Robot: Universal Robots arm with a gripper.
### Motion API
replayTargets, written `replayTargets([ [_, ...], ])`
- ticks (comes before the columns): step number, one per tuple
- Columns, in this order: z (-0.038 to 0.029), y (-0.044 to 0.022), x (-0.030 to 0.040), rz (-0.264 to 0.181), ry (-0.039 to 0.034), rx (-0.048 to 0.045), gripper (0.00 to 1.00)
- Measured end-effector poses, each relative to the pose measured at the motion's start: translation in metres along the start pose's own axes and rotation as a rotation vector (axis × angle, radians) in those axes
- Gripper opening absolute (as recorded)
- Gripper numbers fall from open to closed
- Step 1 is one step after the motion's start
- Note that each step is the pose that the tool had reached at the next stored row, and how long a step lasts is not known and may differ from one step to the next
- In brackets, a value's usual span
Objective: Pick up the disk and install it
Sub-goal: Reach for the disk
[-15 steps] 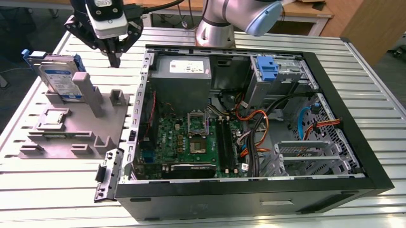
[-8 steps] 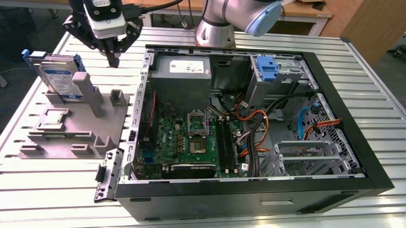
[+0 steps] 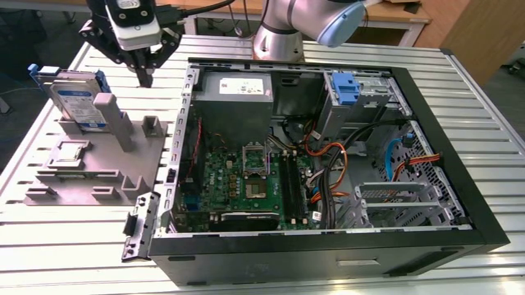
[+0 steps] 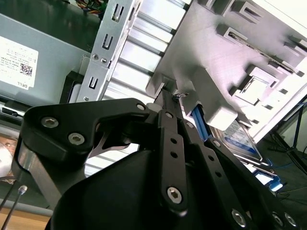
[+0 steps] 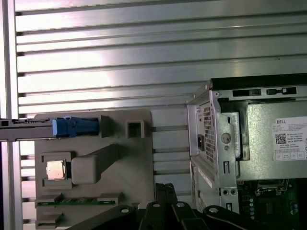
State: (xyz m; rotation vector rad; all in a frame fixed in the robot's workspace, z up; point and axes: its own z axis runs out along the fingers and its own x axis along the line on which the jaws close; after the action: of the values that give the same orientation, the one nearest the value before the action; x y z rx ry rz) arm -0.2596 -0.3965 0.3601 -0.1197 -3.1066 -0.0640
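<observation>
The disk (image 3: 78, 101) stands on edge in the grey holder (image 3: 102, 166) at the exterior view's left, with a white-and-blue label, blue rails and a grey post against it. In the first wrist view the disk (image 5: 72, 127) appears edge-on, and in the second wrist view the disk (image 4: 240, 136) lies past the fingers. My gripper (image 3: 146, 78) hangs above the slatted table between the holder and the computer case, a little to the exterior view's right of the disk and apart from it. Its fingers (image 4: 169, 103) are pressed together, shut on nothing. The fingers (image 5: 165, 189) point down beside the holder's edge.
The open computer case (image 3: 459, 184) takes up the middle and right. It holds a power supply (image 3: 233, 91), a motherboard (image 3: 246, 181), cables and a drive cage with a blue latch (image 3: 348, 89). A small square chip (image 3: 72, 152) sits in the holder. The arm's base (image 3: 279, 37) stands behind the case.
</observation>
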Motion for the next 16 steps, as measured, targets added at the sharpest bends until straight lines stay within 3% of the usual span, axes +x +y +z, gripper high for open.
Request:
replayTargets([
  [16, 0.0007, -0.0003, 0.0039, 0.0, 0.0, -0.0001, 0.1],
])
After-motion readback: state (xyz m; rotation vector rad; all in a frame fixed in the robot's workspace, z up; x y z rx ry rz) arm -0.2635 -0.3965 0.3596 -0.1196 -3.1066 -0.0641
